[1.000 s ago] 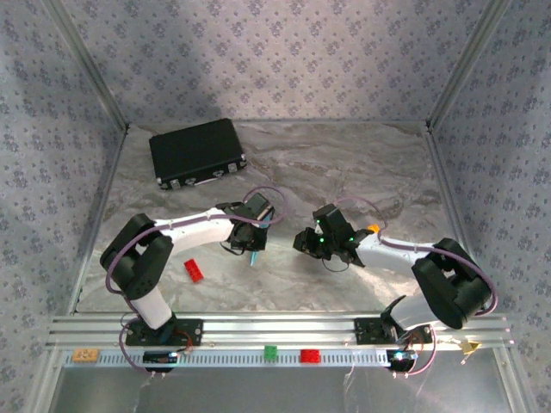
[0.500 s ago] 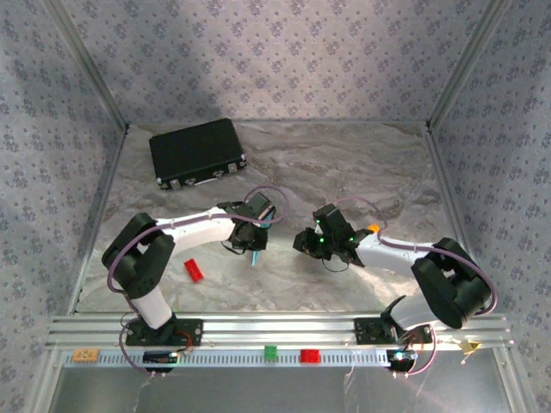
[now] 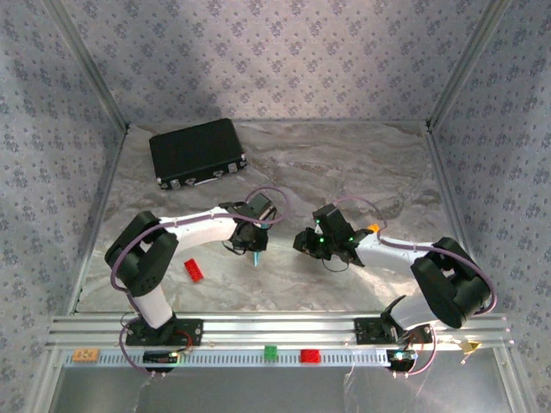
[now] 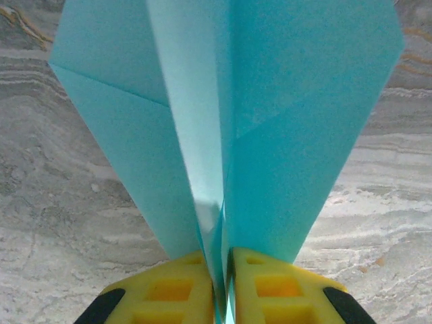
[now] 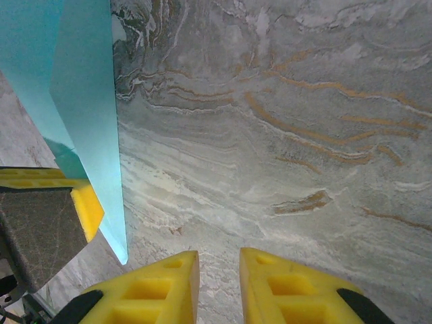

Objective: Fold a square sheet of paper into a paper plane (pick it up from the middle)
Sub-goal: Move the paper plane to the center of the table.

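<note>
The light-blue paper plane (image 4: pixel 270 121) is folded along a centre crease, and its wings spread away from my left gripper (image 4: pixel 226 287), which is shut on the crease between its yellow fingers (image 4: pixel 169 293). From above, just a small cyan tip of the paper plane (image 3: pixel 257 257) pokes out under the left gripper (image 3: pixel 255 248) near the table's middle. In the right wrist view the paper plane (image 5: pixel 81 88) hangs at the left with its point down. My right gripper (image 5: pixel 219 287) is slightly open over bare marble, beside the plane and apart from it. In the top view the right gripper (image 3: pixel 304 243) faces the left one.
A black rectangular case (image 3: pixel 196 151) lies at the back left. A small red brick (image 3: pixel 194 270) sits on the table (image 3: pixel 344 163) near the left arm. A green brick (image 3: pixel 270 352) and a red brick (image 3: pixel 309 355) rest on the front rail. Patterned walls enclose three sides.
The left arm has dipped slightly with the paper plane still in its grip. The right arm has stayed put.
</note>
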Controlling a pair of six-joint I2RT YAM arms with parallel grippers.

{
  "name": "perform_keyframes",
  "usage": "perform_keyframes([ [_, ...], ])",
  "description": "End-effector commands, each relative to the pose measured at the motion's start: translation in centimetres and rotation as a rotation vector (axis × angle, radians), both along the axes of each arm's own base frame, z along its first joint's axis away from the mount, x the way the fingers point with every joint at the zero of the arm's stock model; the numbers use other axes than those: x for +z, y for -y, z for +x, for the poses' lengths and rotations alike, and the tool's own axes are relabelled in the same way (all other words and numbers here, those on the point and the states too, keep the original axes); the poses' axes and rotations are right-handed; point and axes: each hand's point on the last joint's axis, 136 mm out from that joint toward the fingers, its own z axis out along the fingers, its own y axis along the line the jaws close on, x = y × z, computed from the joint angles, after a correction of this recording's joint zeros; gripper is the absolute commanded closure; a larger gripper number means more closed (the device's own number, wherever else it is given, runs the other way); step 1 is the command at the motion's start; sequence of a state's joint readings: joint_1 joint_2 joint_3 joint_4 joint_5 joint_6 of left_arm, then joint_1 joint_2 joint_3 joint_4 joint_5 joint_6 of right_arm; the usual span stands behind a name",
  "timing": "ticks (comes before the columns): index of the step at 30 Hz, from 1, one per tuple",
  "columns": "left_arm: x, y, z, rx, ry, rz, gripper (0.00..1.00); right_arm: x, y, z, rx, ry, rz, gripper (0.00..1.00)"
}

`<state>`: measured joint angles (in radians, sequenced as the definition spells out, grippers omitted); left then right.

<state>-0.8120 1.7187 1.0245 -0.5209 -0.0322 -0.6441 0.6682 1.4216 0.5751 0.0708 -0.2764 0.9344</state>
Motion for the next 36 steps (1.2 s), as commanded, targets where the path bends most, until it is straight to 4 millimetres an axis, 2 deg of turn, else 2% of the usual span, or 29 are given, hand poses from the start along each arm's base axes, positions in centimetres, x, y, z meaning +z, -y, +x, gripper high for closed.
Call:
perform_keyframes([
  [1, 0.2, 0.7, -0.1, -0.029, -0.007, -0.009, 0.85, 0.3, -0.3, 0.3, 0.014, 0.005, -0.003, 0.76],
  [6, 0.0, 0.7, -0.2, -0.031, -0.014, -0.003, 0.85, 0.2, -0.3, 0.1, 0.019, 0.003, -0.004, 0.76],
  [15, 0.7, 0.7, 0.1, -0.025, 0.005, -0.006, 0.84, 0.2, -0.3, 0.2, 0.017, 0.004, -0.002, 0.76],
  [36, -0.4, 1.0, -0.1, -0.051, -0.015, 0.025, 0.82, 0.0, -0.2, 0.2, 0.015, 0.001, -0.007, 0.76],
])
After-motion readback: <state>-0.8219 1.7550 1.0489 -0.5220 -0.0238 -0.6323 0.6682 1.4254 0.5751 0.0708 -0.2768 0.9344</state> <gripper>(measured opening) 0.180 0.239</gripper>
